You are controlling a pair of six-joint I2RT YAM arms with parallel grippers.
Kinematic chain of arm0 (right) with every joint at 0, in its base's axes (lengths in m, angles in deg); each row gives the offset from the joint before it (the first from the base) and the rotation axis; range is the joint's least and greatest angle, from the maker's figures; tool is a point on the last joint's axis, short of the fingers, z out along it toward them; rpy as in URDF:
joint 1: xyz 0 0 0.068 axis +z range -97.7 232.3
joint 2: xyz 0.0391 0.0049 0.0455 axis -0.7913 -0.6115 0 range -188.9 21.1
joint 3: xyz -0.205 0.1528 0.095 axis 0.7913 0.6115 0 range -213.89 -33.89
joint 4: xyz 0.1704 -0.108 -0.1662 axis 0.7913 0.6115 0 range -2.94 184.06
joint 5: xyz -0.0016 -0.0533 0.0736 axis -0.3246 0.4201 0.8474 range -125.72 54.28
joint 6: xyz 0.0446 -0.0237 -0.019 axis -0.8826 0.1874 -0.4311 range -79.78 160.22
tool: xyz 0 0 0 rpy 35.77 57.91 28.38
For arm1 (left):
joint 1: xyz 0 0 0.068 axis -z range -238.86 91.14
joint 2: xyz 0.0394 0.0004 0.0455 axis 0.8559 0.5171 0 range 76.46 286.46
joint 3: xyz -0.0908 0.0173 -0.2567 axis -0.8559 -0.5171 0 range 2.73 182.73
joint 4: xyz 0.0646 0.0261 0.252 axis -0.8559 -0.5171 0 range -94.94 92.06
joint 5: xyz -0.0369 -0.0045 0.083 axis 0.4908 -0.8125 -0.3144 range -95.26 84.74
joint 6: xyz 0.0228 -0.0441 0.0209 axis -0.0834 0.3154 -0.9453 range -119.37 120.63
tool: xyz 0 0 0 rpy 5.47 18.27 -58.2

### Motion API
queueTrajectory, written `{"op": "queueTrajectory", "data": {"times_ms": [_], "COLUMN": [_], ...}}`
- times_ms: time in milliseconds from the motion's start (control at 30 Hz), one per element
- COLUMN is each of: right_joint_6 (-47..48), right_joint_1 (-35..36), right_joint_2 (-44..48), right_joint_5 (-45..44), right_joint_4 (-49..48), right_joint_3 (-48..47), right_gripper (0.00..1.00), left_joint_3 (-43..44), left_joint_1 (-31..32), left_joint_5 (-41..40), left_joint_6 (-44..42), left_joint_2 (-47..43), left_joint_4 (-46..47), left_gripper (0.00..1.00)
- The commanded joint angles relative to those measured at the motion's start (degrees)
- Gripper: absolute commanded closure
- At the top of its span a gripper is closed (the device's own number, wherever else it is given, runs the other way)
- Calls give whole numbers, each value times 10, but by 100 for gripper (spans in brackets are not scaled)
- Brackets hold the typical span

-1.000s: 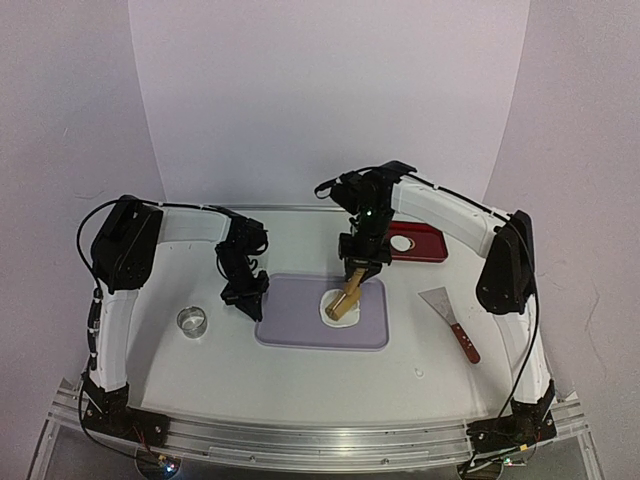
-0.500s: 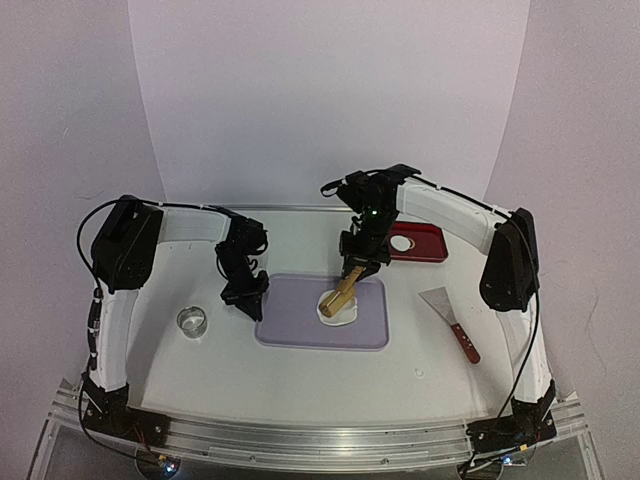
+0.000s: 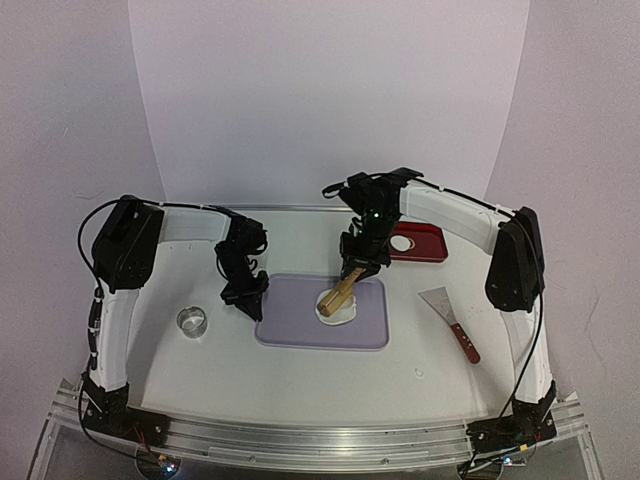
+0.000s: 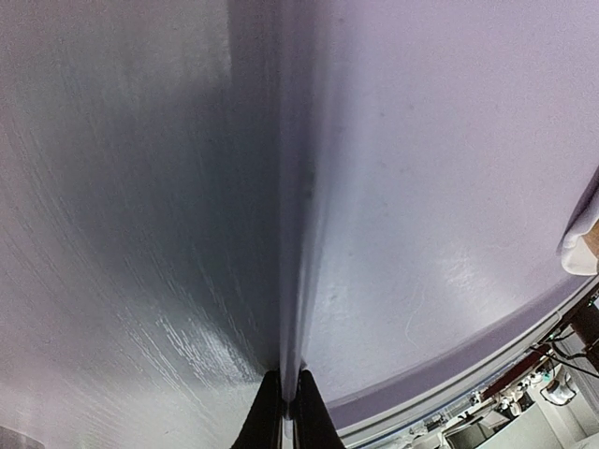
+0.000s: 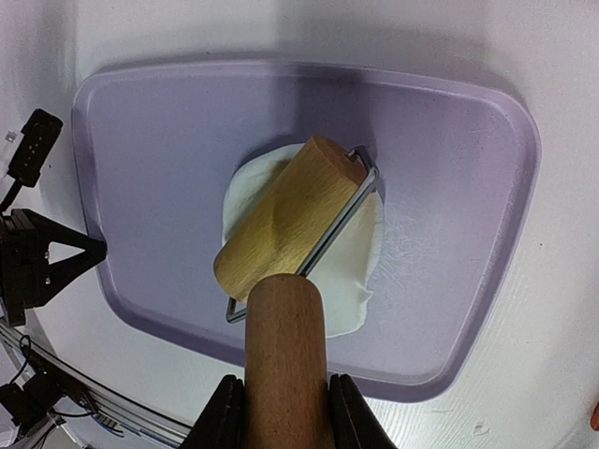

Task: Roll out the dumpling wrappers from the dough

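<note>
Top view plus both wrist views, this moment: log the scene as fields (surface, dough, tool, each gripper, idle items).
surface: purple mat
dough: flattened white sheet on the mat, partly under the roller head
tool: wooden roller, head resting on the dough
right gripper: shut on the roller's handle
left gripper: shut, tips at the mat's left edge
idle: ring cutter, scraper, red tray

Mat: purple, on bench.
Roller: wooden, head over mat.
Ring cutter: left of mat, apart.
Red tray: far right.
Scraper: right of mat.
</note>
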Motion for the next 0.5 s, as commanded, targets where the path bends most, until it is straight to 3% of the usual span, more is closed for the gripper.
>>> {"op": "queueTrajectory", "data": {"times_ms": [0, 467], "right_joint_6": [8, -8], "right_joint_1": [9, 20], "right_joint_2": [-173, -273], "right_joint_5": [-56, -69], "right_joint_4": [25, 24], "right_joint_3": [102, 53], "right_gripper": [100, 100], "left_joint_3": [-6, 12], "left_joint_1": [11, 11], "left_joint_5": [-8, -3], "left_joint_6": [-20, -31], "left_joint_2": [56, 72], "left_joint_4": [18, -11], "left_gripper": [100, 100]}}
